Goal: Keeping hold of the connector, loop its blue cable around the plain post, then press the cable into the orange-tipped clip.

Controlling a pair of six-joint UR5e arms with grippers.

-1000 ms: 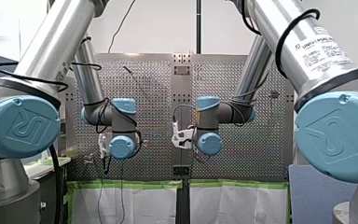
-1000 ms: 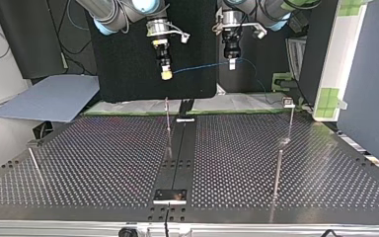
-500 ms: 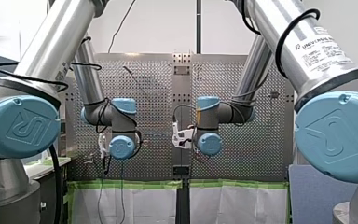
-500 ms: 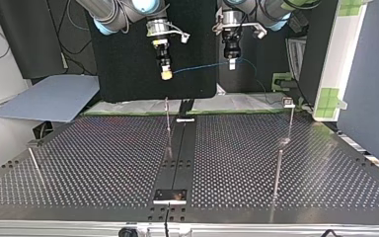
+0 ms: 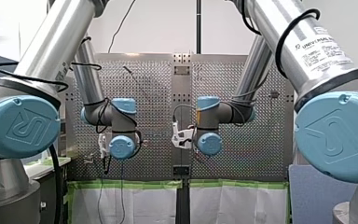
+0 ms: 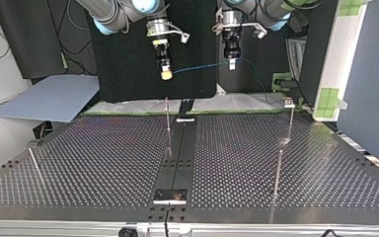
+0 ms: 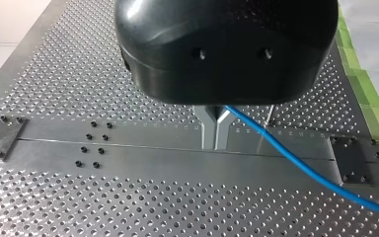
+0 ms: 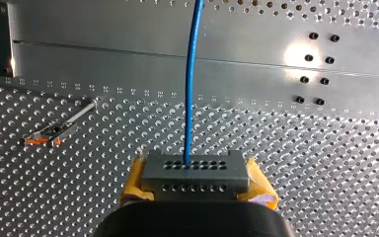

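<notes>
Read across the top view, left to right; my sides are crossed there.

Far left: a thin post stands on the perforated table, well apart from anything I hold.

Left of middle: my right gripper hangs high beyond the table's far edge, clenched on the connector. The wrist view shows the grey block square between the yellow pads. The orange-tipped clip is down on the table off to one side, well apart.

Middle: the blue cable runs nearly level between my two grippers, all of it in the air. Below it a centre post stands by the rail. I cannot tell from here which post is the plain one.

Right of middle: my left gripper has its metal fingers pinched together, the cable running out from between them.

Far right: two more posts near the table's side.

Judgement: the loop is not begun.
- Lower both grippers until the cable sits below the post's top.
- Carry the connector around with the clamp firm, the left gripper guiding and paying out line gently.
- Lay the cable across the clip's mouth, then press straight down.
- Main risk: tension twisting the connector askew in the pads.
</notes>
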